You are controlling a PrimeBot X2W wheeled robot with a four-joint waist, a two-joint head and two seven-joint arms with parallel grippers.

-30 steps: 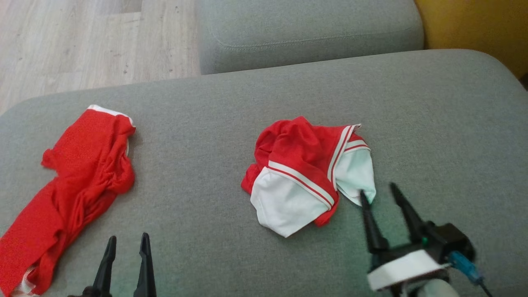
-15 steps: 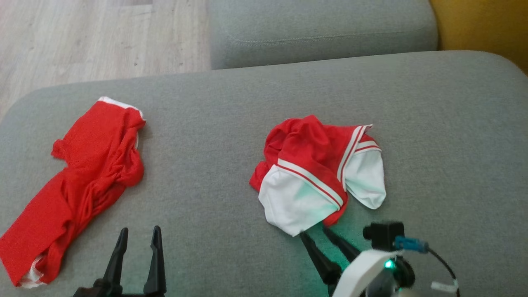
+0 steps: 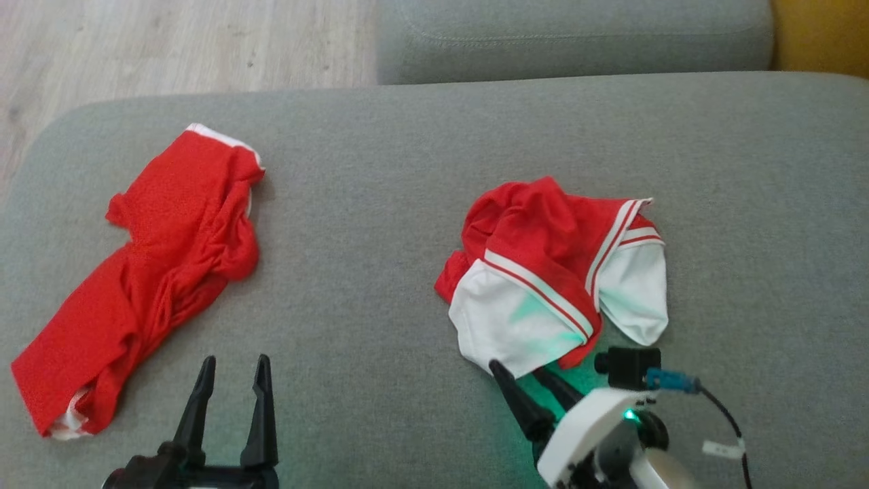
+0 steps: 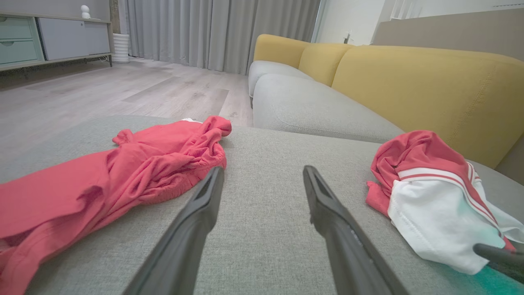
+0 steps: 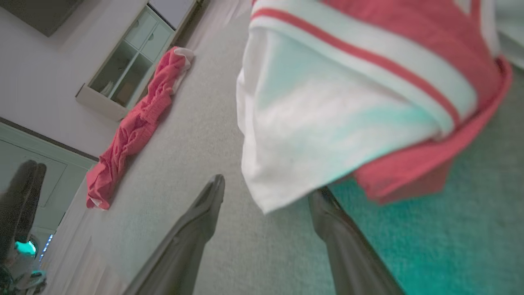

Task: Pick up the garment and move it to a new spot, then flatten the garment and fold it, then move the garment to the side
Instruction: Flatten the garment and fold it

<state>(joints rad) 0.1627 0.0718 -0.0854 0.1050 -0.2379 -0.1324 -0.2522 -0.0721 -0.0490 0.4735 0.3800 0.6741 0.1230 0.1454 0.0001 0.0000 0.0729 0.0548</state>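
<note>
On the grey cushion [image 3: 380, 204], far to the left of the red and white garment [image 3: 550, 272], lies a red garment [image 3: 146, 272], long and bunched up. Closer to the red and white garment, but on its left too, is the left claw [image 3: 235, 360]. Its fingers are apart and hold nothing.

The red and white garment is a crumpled heap with a white flap on its near side. The right claw [image 3: 517, 370] is right at that flap. Its fingers are apart, and one tip looks tucked just under the white edge. It grips nothing yet.

I think the pick-up comes next, and it could go wrong. The claw may pinch only one thin layer, so the heap could slip out or hang in a mess. It may push the cloth away and not catch it. If it dips too low, it may grab the cushion cover too.

Nothing stands between the right claw and the flap. The red garment takes up room far to the left, so the new spot has to miss it. Behind the red and white garment are another grey cushion [image 3: 577, 34], a wood floor [image 3: 170, 47] and a yellow backrest [image 3: 821, 34].
</note>
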